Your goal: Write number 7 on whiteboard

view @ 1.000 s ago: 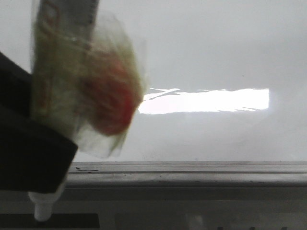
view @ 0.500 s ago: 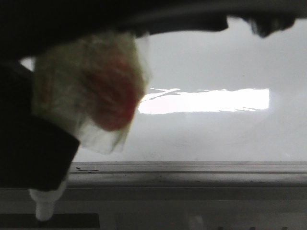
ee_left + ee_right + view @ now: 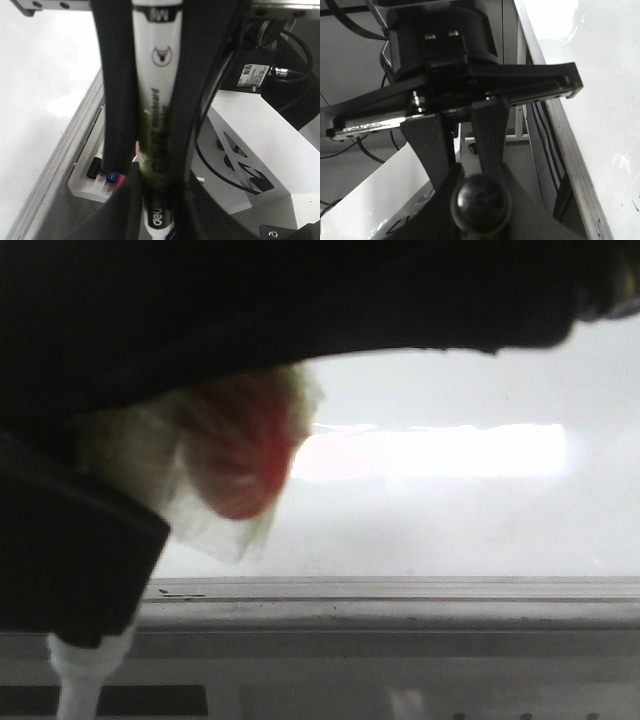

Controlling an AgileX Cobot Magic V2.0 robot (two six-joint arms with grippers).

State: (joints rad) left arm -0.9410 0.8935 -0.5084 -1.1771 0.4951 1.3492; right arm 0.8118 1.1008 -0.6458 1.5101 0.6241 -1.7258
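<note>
The whiteboard (image 3: 450, 510) ahead shows no 7 in its visible part, so writing seems not begun; the left hand (image 3: 157, 220) grips a marker (image 3: 156, 100); the right hand (image 3: 481, 200) clamps a black cap (image 3: 481, 200).

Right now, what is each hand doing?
Left hand: closed on the white marker.
Right hand: closed on a round black object.

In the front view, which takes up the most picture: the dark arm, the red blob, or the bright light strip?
1. Dark arm, though it's nearest the camera.
2. Light strip and red blob: too alike to rank.
</note>
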